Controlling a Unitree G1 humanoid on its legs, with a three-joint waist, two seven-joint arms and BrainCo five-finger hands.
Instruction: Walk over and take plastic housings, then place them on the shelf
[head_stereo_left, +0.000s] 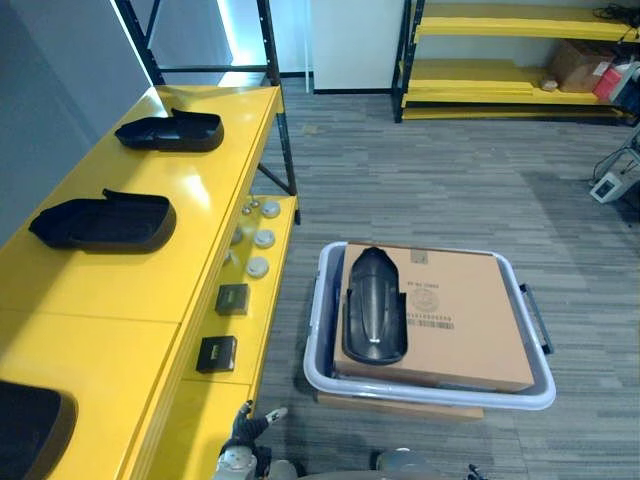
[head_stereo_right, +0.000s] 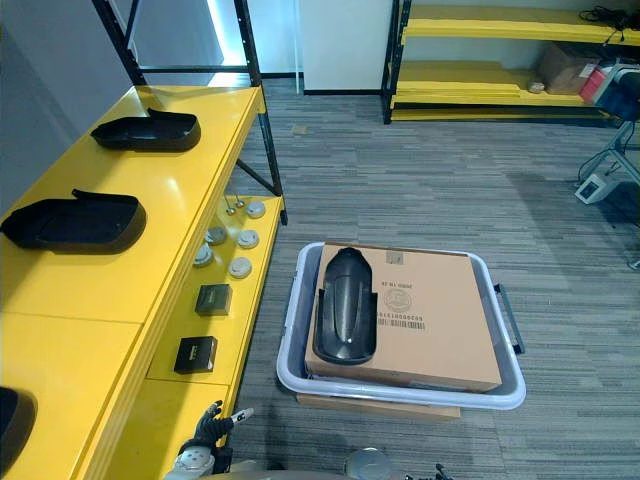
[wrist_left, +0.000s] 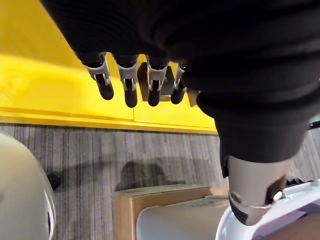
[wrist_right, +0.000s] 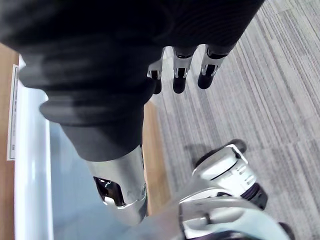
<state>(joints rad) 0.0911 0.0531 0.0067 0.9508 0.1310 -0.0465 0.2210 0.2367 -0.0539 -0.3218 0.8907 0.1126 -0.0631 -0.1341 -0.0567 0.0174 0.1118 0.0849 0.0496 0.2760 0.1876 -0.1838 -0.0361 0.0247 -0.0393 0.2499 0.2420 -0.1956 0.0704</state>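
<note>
One black plastic housing (head_stereo_left: 375, 305) lies lengthwise on a cardboard box (head_stereo_left: 470, 320) that rests in a pale bin (head_stereo_left: 322, 300) on another cardboard box ahead. Two more housings (head_stereo_left: 105, 222) (head_stereo_left: 170, 130) sit on the long yellow shelf top (head_stereo_left: 200, 190) to the left, and part of another housing (head_stereo_left: 30, 425) shows at the near left corner. My left hand (head_stereo_left: 245, 425) hangs low beside the shelf, fingers (wrist_left: 129, 87) straight and holding nothing. My right hand (wrist_right: 180, 75) hangs over the carpet beside the bin, fingers relaxed and empty.
Two small black boxes (head_stereo_left: 232, 298) (head_stereo_left: 216, 353) and several round white discs (head_stereo_left: 258, 240) lie on the lower yellow ledge. Yellow racking (head_stereo_left: 500, 60) with a cardboard box (head_stereo_left: 578, 65) stands at the far wall. A small device (head_stereo_left: 610, 185) sits at the right.
</note>
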